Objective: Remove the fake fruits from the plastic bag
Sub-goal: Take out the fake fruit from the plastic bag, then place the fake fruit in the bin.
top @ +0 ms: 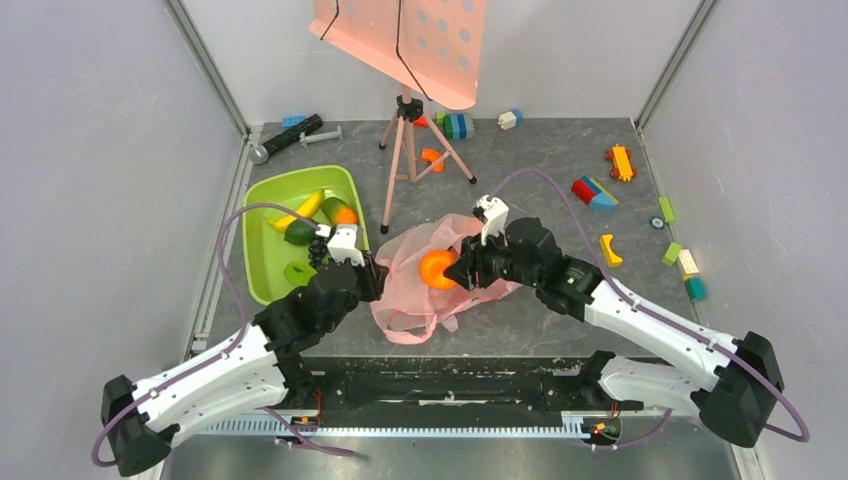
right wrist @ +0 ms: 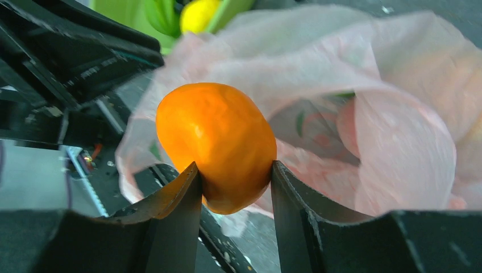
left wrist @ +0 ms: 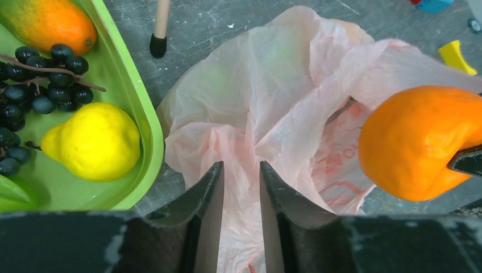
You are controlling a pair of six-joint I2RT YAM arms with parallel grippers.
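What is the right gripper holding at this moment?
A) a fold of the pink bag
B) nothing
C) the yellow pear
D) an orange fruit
D: in the right wrist view the right gripper clamps the orange fruit between its fingers, in front of the plastic bag.

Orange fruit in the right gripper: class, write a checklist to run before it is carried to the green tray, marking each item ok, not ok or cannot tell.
1. Hold of right gripper on orange fruit: a finger on each side, ok.
2. Fruit free of plastic bag: film close behind it, cannot tell.
3. Hold of left gripper on the bag: film pinched between its fingers, ok.
4. Bare spot in green tray: ok.
5. Path clear of tripod leg: cannot tell.
6. Bag emptied: cannot tell.
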